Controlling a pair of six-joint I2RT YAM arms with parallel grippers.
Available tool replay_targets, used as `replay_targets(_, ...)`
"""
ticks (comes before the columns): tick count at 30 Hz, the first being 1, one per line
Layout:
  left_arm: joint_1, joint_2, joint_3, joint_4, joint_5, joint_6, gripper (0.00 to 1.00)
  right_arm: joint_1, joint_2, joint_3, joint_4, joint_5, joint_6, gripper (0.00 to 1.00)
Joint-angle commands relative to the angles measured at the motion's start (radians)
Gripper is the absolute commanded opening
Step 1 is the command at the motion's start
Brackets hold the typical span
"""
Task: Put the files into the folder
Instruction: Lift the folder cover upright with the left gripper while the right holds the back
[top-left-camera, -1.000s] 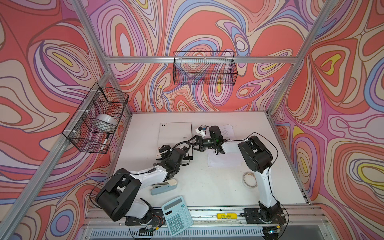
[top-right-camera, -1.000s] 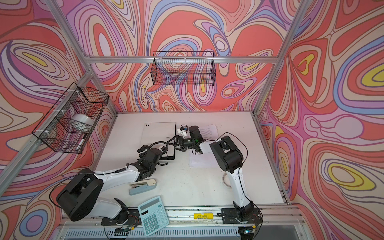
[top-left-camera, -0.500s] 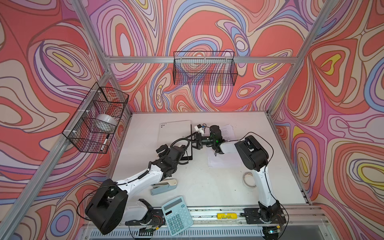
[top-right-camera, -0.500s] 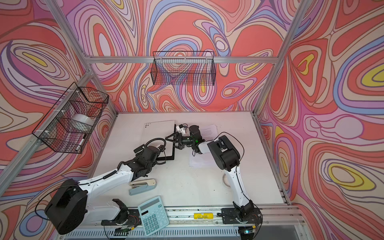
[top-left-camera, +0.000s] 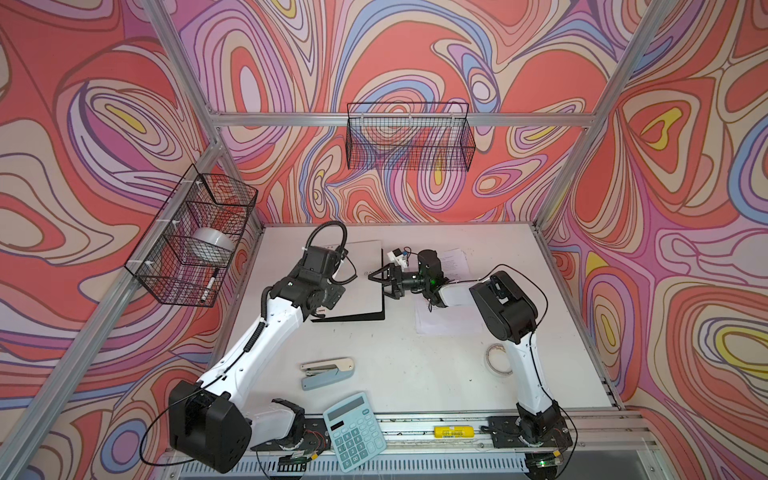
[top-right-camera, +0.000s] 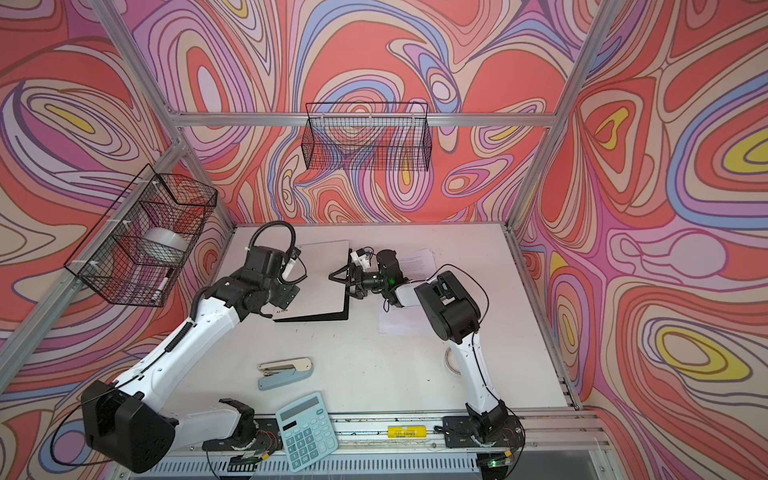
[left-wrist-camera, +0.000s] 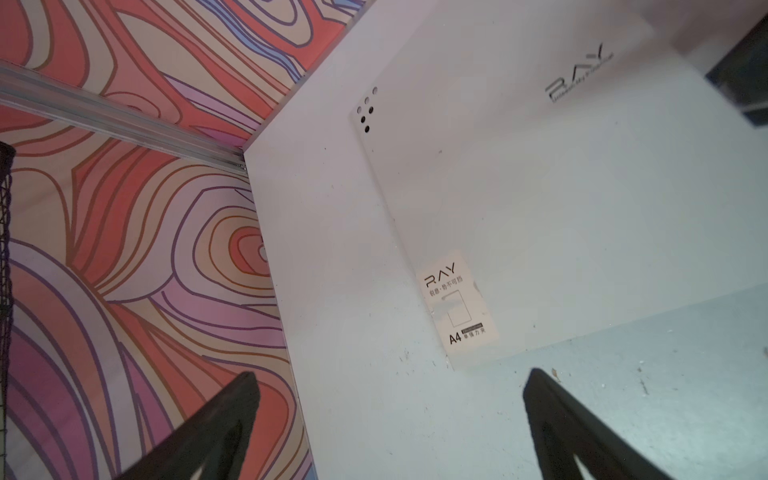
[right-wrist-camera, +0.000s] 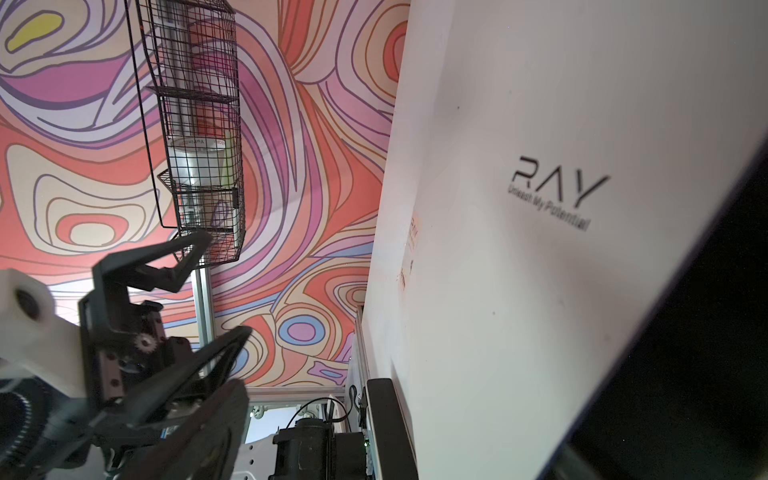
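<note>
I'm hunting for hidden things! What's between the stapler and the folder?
Nothing hidden: only bare white table lies between the stapler and the folder. Both top views show that stretch.

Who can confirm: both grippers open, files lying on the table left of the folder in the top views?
One thing is off: the files lie right of the folder, partly under the right arm, as both top views show. The rest holds: the left gripper and the right gripper are both open.
</note>
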Motion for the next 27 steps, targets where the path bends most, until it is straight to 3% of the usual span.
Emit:
replay_targets(1, 0.027, 0.116, 0.185, -0.149, 0.142, -0.153, 1.00, 0.030, -0.069, 0.045, -0.028, 0.024, -0.016, 0.98)
replay_targets(6, 0.060, 0.325, 0.477, -0.252, 0.345, -0.303, 1.00, 0.070, -0.108, 0.074, -0.079, 0.088, -0.062, 0.98)
replay_targets(12, 0.077, 0.548, 0.729, -0.352, 0.412, -0.426, 1.00, 0.104, -0.140, 0.097, -0.082, 0.172, -0.076, 0.98)
replay_targets(19, 0.095, 0.654, 0.817, -0.376, 0.471, -0.471, 1.00, 0.131, -0.119, 0.147, -0.034, 0.219, -0.047, 0.99)
replay_targets(27, 0.094, 0.728, 0.859, -0.408, 0.402, -0.498, 1.00, 0.145, -0.053, 0.211, 0.086, 0.228, 0.040, 0.99)
